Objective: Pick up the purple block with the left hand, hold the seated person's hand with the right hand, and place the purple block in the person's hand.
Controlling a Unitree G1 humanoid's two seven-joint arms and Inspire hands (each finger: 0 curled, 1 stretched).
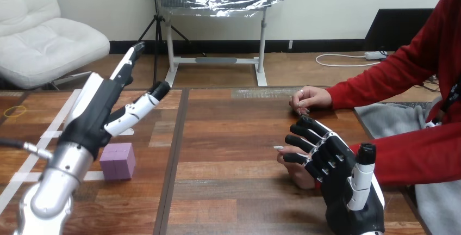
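While the left hand (100,112) hangs in the air above the left part of the wooden table (234,137), its fingers (125,69) are stretched out straight and its thumb (144,104) is splayed to the side, so the hand is spread wide and holds nothing. Below it, clear of the fingers and just beside the silver forearm, the purple block (117,160) sits flat on the tabletop, next to a strip of white tape (32,161). At the right side the right hand (342,191) is turned on its side, palm facing sideways, its fingers (315,142) loosely extended with only a slight bend, lying across the person's nearer hand (296,174). That hand shows from under and behind the black fingers, one fingertip poking out to the left. The robot's thumb (361,169) stands upright and apart from it, not pinching anything. The fingers overlap the person's hand, but they are not seen wrapped round it. Farther back, the person's other hand (311,98) rests on the table, well apart from both robot hands.
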